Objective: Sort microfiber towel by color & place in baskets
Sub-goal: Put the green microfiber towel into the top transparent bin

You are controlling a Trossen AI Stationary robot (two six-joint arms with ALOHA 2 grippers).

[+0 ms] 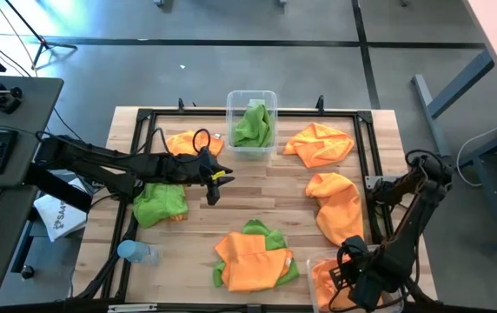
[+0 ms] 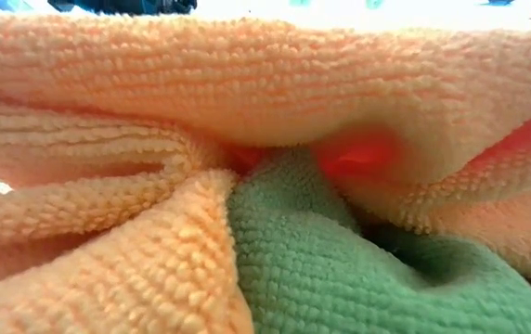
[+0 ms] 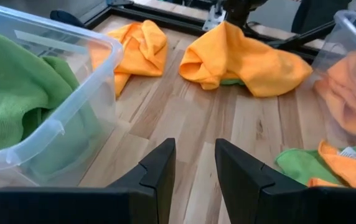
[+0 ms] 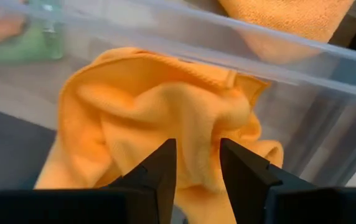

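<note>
You're looking at a light wooden butcher-block table (image 1: pixel 257 196) with a black metal frame (image 1: pixel 366 156) running round its edges. At the far middle sits a clear plastic basket (image 1: pixel 251 97), green towels inside. Just beside it, on the left, an orange towel (image 1: pixel 182 143) lies flat. On the right you've got two more bunched orange towels: one at the far side (image 1: pixel 320 143), another (image 1: pixel 335 204) nearer the middle. On the left, a lime green towel (image 1: pixel 160 203) rests on the boards. Near the front edge there's a mixed heap, orange cloths (image 1: pixel 250 261) over green ones (image 1: pixel 257 229). A second clear basket (image 1: pixel 318 263) stands at the front right corner, and a blue-capped bottle (image 1: pixel 137 252) lies front left.
</note>
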